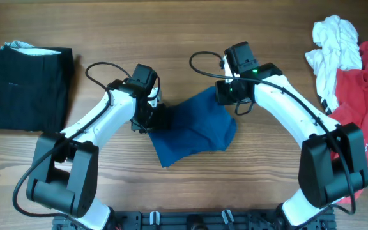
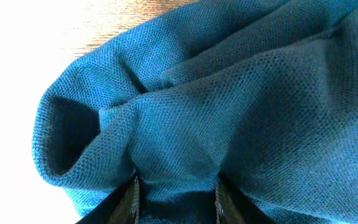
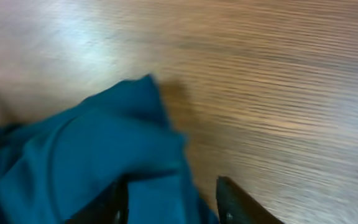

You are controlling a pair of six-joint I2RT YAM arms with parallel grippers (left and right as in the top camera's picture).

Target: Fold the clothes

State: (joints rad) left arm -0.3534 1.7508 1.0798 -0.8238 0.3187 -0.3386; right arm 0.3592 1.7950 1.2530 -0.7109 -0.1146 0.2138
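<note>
My left claw (image 2: 178, 193) is part open over the crumpled deep-blue knit shirt (image 2: 260, 93) mid wooden tabletop (image 1: 190, 25) so I can pull it flat; blur hides whether my right claw (image 3: 174, 199) grips its corner.

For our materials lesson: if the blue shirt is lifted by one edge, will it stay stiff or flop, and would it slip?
The blue shirt probably flops: it lies in soft, rumpled folds. Its open knit looks textured, so it likely grips rather than slips. It bunches where the left gripper stands part open over it.
</note>
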